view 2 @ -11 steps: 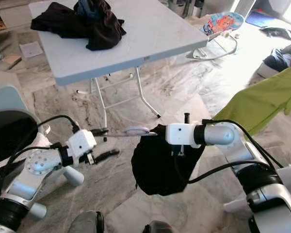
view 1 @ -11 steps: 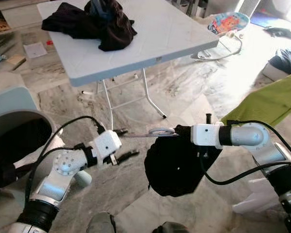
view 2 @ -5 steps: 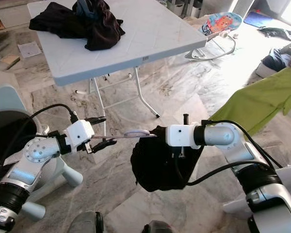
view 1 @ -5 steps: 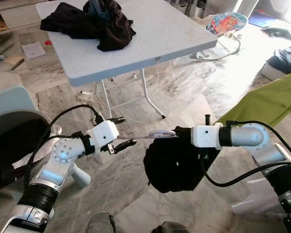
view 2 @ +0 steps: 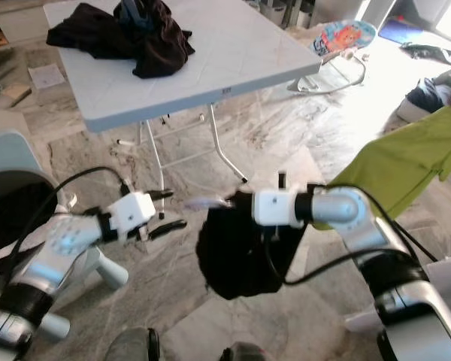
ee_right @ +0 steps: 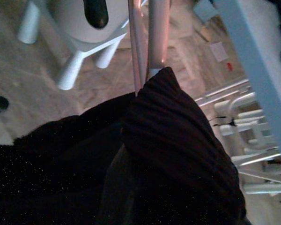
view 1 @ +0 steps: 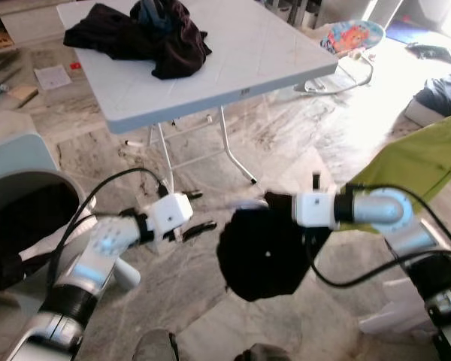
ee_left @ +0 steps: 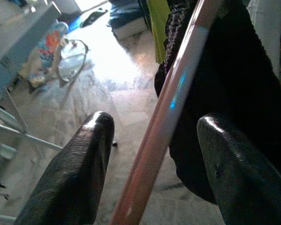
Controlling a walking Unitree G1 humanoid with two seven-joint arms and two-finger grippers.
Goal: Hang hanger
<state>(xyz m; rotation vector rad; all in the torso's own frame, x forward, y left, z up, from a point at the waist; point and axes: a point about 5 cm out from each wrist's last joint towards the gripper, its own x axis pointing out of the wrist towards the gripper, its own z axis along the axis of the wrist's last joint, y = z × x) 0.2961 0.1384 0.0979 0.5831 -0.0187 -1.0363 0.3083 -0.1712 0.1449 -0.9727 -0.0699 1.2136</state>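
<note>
One grey folding tabletop (view 1: 233, 60) up ahead, one heap of dark clothes (view 1: 139, 30) on its far-left part. One lime-green cloth (view 1: 421, 162) hangs at the robot's right, near the right arm. Marble floor (view 1: 286, 143) below, with a colourful baby bouncer (view 1: 353, 37) beyond the tabletop and a pale blue-grey stool (view 1: 22, 162) at the left.

One black garment (view 1: 259, 252) hangs mid-air between the two arms, draped on one hanger (view 1: 244, 204) — the pinkish metal rod pokes out of its top toward the robot's left. Head views are motion-blurred, so the hook shape is hard to read.

Right gripper (view 1: 274, 201) sits at the top of the garment where the hanger emerges; its fingers are buried in the black fabric — can't tell whether they're closed or apart.

Left gripper (ee_left: 154, 154) is just left of the hanger end, fingers (ee_left: 70, 183) spread apart. Left wrist view shows what the head views blur out: the rod runs through the gap between the two fingers, touching neither as far as I can see, garment right behind it.

Right wrist view adds the opposite side: two thin rods of the hanger rising out of the ribbed black fabric, stool legs beyond.
</note>
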